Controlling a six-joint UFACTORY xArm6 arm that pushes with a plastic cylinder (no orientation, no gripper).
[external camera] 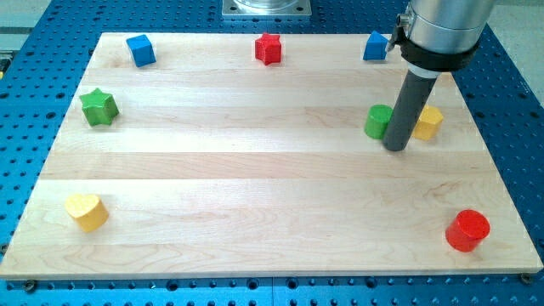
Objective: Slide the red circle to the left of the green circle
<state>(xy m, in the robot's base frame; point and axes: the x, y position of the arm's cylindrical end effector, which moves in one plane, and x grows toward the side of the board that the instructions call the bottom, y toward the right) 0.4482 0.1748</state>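
Centrally, a pale wooden board (255,170) of glued planks with visible grain lies on a blue perforated metal table (518,127). My tip (395,148), the lower end of a smooth dark grey rod beneath a brushed silver cylinder with a black collar, rests on the board between the green circle (377,121) and a yellow block (429,123), just beside both; whether it touches either cannot be told. The rod ends bare, with no jaws, and grasps nothing. The red circle (467,230), a glossy short cylinder, sits near the view's bottom right corner, well apart from the green circle and from the tip. Other matte blocks: a red star (269,48) at the view's top centre, a blue cube (140,50) at top left, a blue block (375,47) at top right partly hidden by the collar, a green star (99,107) at left, and a yellow heart (86,211) at bottom left. No legible writing appears.
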